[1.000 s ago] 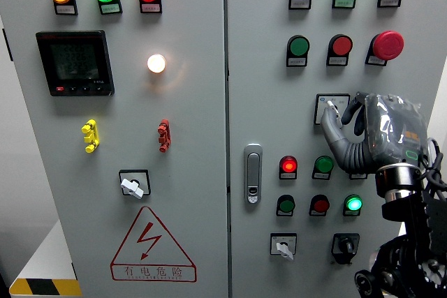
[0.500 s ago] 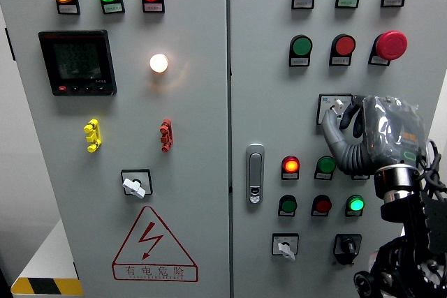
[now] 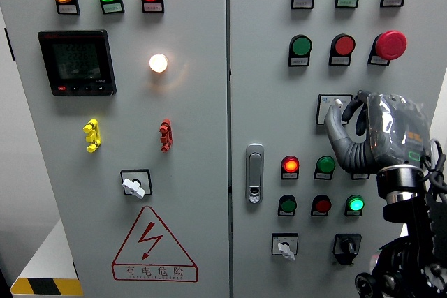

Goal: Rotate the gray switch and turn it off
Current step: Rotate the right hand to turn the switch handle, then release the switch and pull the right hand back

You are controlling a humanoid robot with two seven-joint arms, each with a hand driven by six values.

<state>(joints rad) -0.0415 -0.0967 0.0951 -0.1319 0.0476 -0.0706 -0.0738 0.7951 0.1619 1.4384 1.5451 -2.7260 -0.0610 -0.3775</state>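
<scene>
Shifted slightly rightward since earlier, right hand [image 3: 374,134] at right of frame pinches gray switch [image 3: 338,105] with curled fingers, on control panel [image 3: 279,68].

red warning triangle [image 3: 154,245], lightning bolt, "有电危险"

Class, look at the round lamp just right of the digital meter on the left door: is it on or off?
On. The round lamp glows bright white-orange and casts a warm halo on the gray door around it.
</scene>
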